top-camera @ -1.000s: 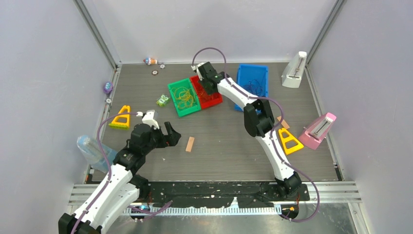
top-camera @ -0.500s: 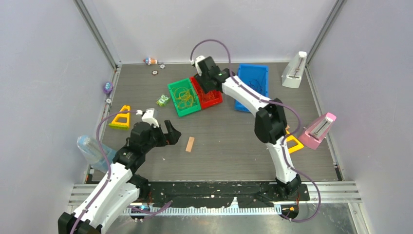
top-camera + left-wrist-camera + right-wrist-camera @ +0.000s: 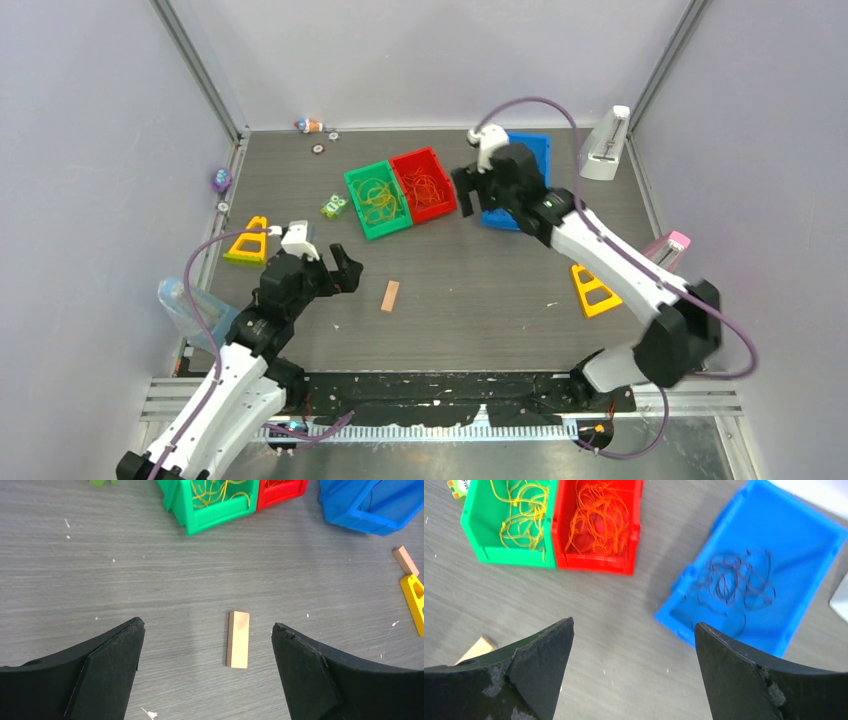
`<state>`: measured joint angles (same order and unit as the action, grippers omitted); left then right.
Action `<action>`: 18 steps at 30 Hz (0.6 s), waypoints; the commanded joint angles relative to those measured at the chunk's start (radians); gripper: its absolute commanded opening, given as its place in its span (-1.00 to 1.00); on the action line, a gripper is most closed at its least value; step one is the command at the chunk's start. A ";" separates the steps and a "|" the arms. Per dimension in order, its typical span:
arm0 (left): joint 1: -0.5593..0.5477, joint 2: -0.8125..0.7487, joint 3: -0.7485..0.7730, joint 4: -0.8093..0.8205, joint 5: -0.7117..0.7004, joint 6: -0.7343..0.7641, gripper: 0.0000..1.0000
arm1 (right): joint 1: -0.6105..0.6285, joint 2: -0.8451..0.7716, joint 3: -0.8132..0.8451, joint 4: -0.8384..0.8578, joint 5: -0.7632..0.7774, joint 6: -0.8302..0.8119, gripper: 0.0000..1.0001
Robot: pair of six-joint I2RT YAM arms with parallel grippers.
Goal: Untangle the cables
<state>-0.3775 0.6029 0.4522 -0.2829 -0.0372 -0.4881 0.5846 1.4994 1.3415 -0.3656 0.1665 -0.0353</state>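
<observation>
Purple cables [image 3: 736, 580] in blue bin [image 3: 804, 540], orange cables [image 3: 596, 520] in red bin [image 3: 594, 565] — right gripper [image 3: 634, 625] hovers between them, jaws wide, empty, the nearer arm. Left gripper [image 3: 207, 625] — wide open, empty, well apart.

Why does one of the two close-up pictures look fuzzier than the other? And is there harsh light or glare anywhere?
Right wrist view: soft all over, with the orange-red cables and the blue bin slightly smeared. Left wrist view: crisp, with the table grain and the tan block sharp-edged. Top external view: even light, only faint shadows, no glare.
</observation>
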 commanded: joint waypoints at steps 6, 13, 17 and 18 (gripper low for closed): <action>-0.001 -0.100 -0.048 0.158 -0.114 0.143 0.99 | -0.039 -0.566 -0.625 0.420 0.075 0.106 0.92; -0.001 -0.150 -0.109 0.231 -0.269 0.290 0.99 | -0.041 -0.805 -0.890 0.516 0.200 0.046 0.90; -0.001 -0.139 -0.225 0.461 -0.402 0.381 0.99 | -0.076 -0.879 -1.017 0.620 0.330 -0.030 0.91; 0.000 -0.121 -0.258 0.538 -0.439 0.409 0.99 | -0.089 -0.883 -1.073 0.714 0.346 -0.064 0.93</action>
<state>-0.3775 0.4564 0.2890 -0.0395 -0.2996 -0.2127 0.5335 0.6559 0.3740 0.1005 0.3603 -0.0010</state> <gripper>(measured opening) 0.994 0.954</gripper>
